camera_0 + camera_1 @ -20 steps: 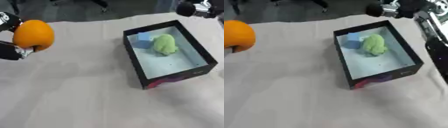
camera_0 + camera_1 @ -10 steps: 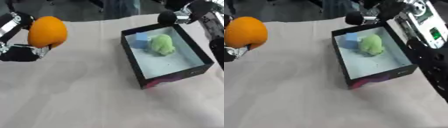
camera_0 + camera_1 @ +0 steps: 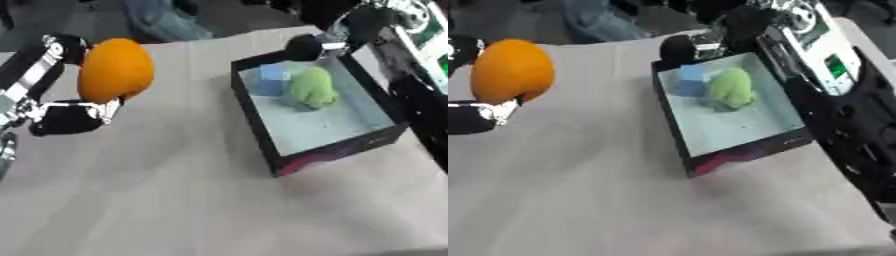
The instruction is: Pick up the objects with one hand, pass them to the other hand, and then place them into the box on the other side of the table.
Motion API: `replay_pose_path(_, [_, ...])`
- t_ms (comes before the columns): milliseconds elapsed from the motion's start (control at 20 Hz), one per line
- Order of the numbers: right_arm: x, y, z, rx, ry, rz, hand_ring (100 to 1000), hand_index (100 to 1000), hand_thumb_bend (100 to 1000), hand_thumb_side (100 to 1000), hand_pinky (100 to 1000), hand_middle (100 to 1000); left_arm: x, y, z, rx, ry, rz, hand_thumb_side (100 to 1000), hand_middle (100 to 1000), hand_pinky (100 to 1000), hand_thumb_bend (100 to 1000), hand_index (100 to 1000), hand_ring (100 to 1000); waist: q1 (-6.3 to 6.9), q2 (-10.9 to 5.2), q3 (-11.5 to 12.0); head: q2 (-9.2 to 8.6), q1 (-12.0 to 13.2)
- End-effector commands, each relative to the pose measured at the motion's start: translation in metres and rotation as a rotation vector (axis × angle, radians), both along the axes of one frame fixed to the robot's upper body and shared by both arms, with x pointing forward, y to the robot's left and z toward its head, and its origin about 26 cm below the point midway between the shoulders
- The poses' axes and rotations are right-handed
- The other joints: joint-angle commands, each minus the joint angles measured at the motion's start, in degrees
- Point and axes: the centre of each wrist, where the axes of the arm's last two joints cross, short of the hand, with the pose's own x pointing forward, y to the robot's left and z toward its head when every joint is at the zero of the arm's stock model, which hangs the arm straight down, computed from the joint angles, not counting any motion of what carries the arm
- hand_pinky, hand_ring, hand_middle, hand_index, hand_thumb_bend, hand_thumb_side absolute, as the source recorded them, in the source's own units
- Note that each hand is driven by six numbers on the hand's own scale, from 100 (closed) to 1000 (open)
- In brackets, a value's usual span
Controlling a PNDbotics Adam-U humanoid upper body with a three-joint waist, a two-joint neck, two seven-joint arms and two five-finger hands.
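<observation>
L hand (image 3: 61,107) at far left, lifted off the table, fingers and thumb wrapped round an orange (image 3: 115,70); fruit sits up in the grasp w/ its right face bare, black digits above and below it.

Cloth-covered table (image 3: 175,200) lies open btwn the orange and the box.

Black box (image 3: 258,122) right of centre, pale inside; a blue block (image 3: 272,80) and a green lumpy thing (image 3: 312,87) already rest in its far end, touching or nearly so.

R hand (image 3: 682,47) comes in from upper right, hovering over the box's far-left corner; much of the hand shows, ending in a dark rounded tip, fingers spread.

Key relation: orange lies to the left of the R hand, well apart, and lower. Probably handover next — the R hand must travel left across the open cloth, or both must close the gap, and take the orange by its bare right face.
</observation>
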Motion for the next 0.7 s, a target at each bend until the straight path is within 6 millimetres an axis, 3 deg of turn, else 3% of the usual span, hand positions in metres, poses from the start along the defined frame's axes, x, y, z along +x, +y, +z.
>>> replay_pose_path(50, [-0.002,0.004,0.009,-0.023,-0.045,0.007,1000,1000,605,307,1000,1000,-0.004,-0.005,0.008,-0.019,-0.055,-0.024,100,548,838,100,412,592,-0.95,-2.08,0.0,0.44,-1.2])
replay_pose_path(700, [0.008,0.027,0.006,-0.123,-0.094,0.052,1000,1000,610,302,1000,1000,-0.013,-0.029,0.005,-0.047,-0.11,-0.124,100,547,842,100,411,592,-1.24,-1.95,0.5,0.73,-3.7])
